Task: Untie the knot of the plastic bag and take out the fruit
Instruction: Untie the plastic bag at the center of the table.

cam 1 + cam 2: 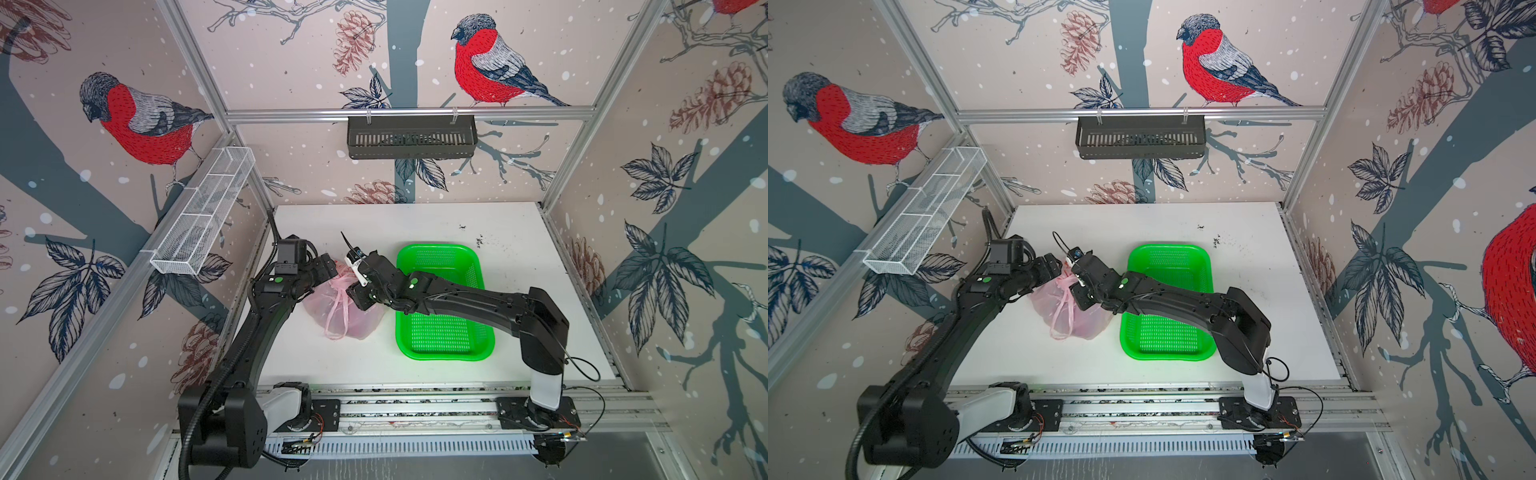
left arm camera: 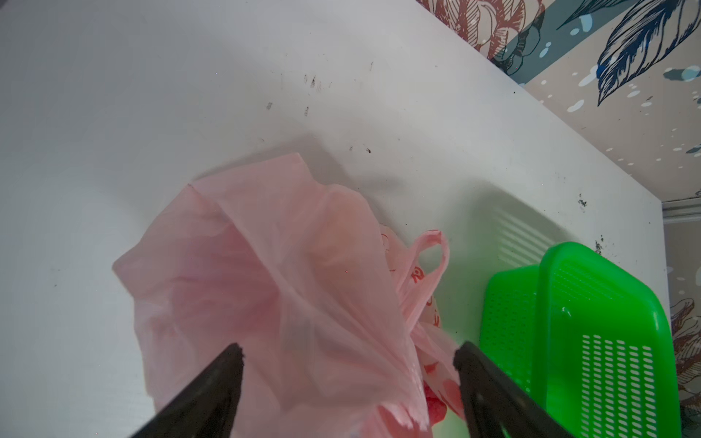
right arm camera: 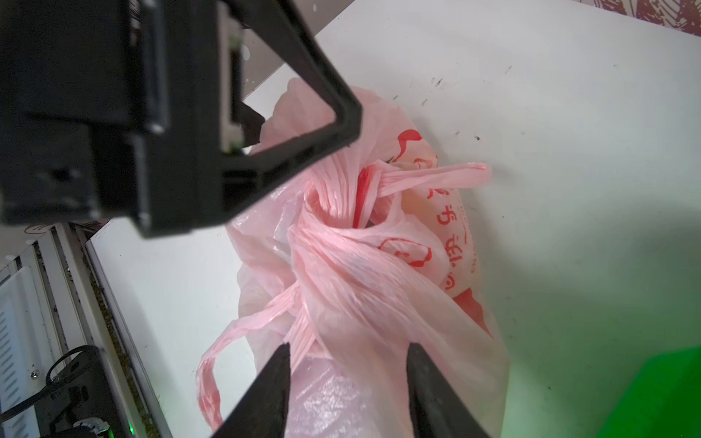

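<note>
The pale-pink plastic bag [image 1: 357, 322] [image 1: 1090, 322] lies on the white table, left of centre. Its knot [image 3: 341, 227] is a twisted bunch of handles with one loose end [image 3: 436, 176] sticking out and a loop [image 3: 212, 371] hanging toward the front. My left gripper [image 2: 348, 352] is open, its jaws wide on either side of the bag's bunched film [image 2: 246, 273]. My right gripper [image 3: 349, 347] is open too, straddling the film just below the knot. Both grippers meet over the bag's top [image 1: 343, 276]. The fruit shows only as dim orange and red shapes through the film [image 2: 337, 235].
A bright green perforated tray [image 1: 440, 336] [image 1: 1167, 336] [image 2: 607, 303] stands right beside the bag, and my right arm reaches across it. A white wire shelf [image 1: 203, 220] hangs on the left wall, a black basket [image 1: 411, 137] on the back wall.
</note>
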